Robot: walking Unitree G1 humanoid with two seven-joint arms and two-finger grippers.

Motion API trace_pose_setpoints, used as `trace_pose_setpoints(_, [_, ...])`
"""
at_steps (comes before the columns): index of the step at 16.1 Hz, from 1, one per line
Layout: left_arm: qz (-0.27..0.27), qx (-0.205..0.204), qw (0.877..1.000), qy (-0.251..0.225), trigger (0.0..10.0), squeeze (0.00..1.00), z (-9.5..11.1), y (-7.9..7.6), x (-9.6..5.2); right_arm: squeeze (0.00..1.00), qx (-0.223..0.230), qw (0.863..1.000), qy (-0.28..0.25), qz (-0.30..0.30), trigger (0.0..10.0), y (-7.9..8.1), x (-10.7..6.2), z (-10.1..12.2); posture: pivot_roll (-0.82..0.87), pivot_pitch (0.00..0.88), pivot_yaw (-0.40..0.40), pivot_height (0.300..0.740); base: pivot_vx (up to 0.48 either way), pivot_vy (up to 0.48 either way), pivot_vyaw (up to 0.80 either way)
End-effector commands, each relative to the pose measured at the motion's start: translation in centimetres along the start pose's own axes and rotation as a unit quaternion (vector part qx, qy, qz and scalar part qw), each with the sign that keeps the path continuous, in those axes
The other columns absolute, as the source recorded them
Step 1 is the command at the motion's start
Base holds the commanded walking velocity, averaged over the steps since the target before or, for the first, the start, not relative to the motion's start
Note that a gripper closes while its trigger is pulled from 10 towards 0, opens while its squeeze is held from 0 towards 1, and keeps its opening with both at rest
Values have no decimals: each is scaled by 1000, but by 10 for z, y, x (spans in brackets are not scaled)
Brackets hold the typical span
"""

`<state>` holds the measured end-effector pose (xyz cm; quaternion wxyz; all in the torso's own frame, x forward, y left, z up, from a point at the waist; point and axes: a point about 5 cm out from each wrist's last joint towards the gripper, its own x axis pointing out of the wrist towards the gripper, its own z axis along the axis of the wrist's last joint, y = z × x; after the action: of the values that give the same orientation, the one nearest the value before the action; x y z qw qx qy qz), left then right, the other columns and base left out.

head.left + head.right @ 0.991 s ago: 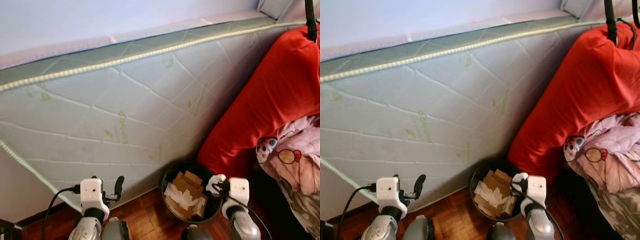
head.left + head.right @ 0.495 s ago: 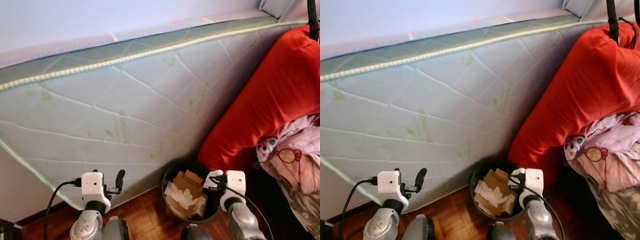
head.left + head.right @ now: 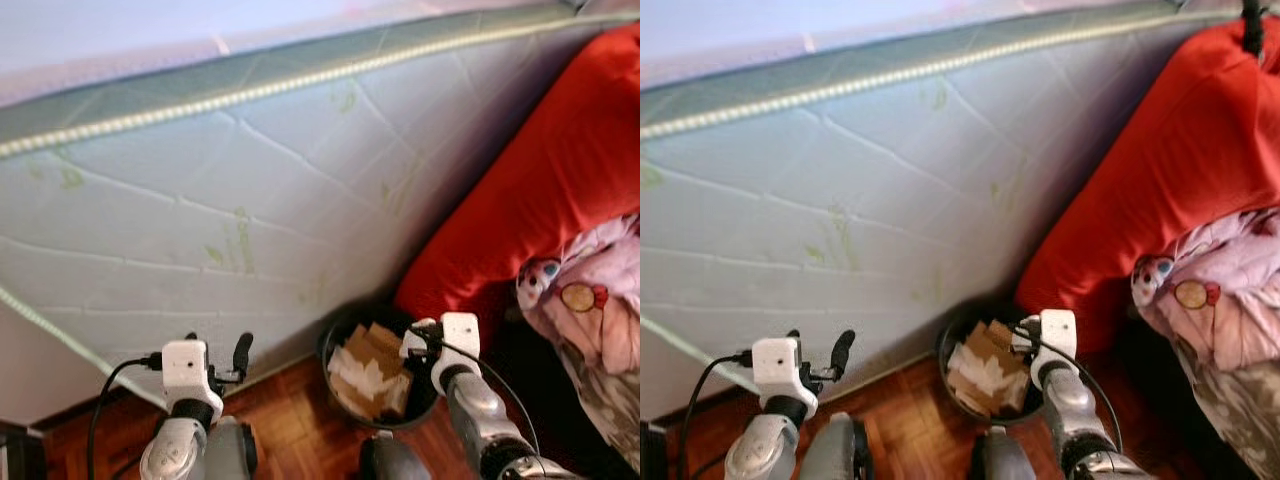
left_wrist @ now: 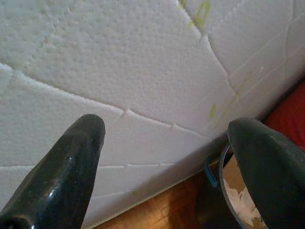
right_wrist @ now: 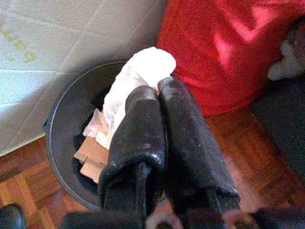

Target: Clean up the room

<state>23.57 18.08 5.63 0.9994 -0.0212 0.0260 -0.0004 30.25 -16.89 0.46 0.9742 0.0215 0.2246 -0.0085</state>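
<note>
- The mattress (image 3: 250, 190) leans on edge against the wall and takes up most of the head views, with a red cushion (image 3: 540, 190) propped beside it and pink patterned bedding (image 3: 590, 310) lower down; these big pieces look untouched, so by my reading most of the room is still to be tidied.
- The black bin (image 5: 71, 119) stands on the wood floor (image 5: 238, 138) at the foot of the mattress, just beside the red cushion. It already holds cardboard pieces (image 3: 372, 345) and crumpled white paper (image 3: 358, 375), filling it only partway.
- The right gripper (image 5: 159, 88) hovers above the bin's rim, its two black fingers pressed together on a white tissue wad (image 5: 143, 71) that sticks out past the tips and hangs over the bin mouth. I judge this piece to be one step from done: it only needs letting go.
- The left gripper (image 4: 167, 157) points at the mattress face near the floor, fingers spread wide with nothing between them, so it looks free for the next bit of litter.
</note>
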Motion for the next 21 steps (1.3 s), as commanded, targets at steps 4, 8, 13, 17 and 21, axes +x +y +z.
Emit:
trace_pose_setpoints(4, [-7,0,1000,9,10000,0,5,-7,-15,0,-13,999,32,-1,10000,1,1,-3,73,340,-105,650,0,0,0])
trace_pose_setpoints(8, [-13,-2,1000,7,10000,0,15,-11,-24,0,-18,1000,16,0,10000,4,8,16,110,400,-102,650,0,0,0])
trace_pose_setpoints(13, [-7,-5,1000,9,10000,0,30,-13,-38,0,-19,1000,-12,5,10000,5,13,36,144,462,-103,650,0,0,0])
trace_pose_setpoints(17, [2,-5,1000,26,10000,0,28,-12,-50,1000,-16,1000,-18,3,10000,2,14,39,152,481,-101,650,0,0,0])
trace_pose_setpoints(21, [2,-4,999,35,10000,0,28,-11,-51,1000,-16,1000,-16,2,10000,1,13,38,150,481,-96,650,0,0,0])
